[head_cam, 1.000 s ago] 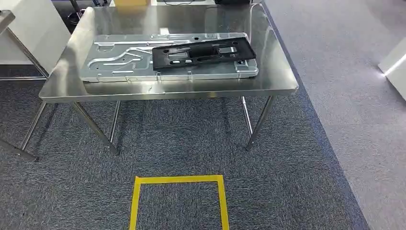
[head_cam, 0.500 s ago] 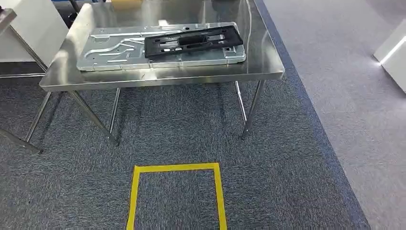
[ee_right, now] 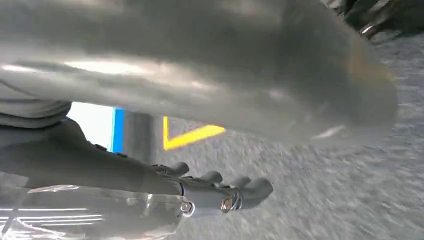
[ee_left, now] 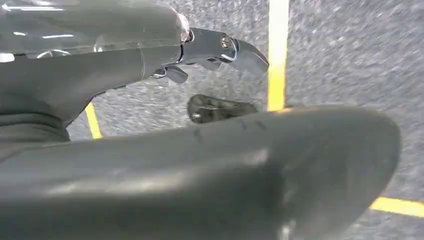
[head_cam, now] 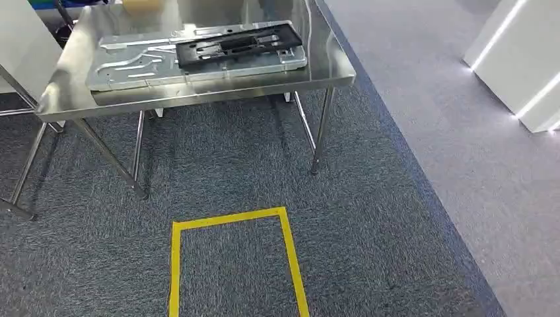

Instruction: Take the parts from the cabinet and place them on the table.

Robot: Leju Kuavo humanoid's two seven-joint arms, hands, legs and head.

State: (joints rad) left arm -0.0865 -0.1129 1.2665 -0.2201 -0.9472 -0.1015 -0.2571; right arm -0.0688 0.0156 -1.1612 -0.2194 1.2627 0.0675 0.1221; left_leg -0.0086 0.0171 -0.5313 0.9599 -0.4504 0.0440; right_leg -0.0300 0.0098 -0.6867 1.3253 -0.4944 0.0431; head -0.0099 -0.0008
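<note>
Left wrist view shows the left hand point(ee_left: 210, 50) hanging over grey carpet point(ee_left: 350, 55), its fingers point(ee_left: 222, 107) apart and lightly curled, holding nothing and touching nothing. Right wrist view shows the right hand point(ee_right: 220, 192) the same way: fingers point(ee_right: 250, 187) side by side, slightly bent, nothing in them.

Head view has one steel table point(head_cam: 198, 92) as the landmark. On its top lie two parts: one silver plate point(head_cam: 132, 66) lying flat, and one black frame point(head_cam: 238, 45) resting on top of the plate, toward the table's right end. On the carpet in front of the table is one yellow tape outline point(head_cam: 231, 218). Well to the table's right stands one white cabinet point(head_cam: 522, 59).
</note>
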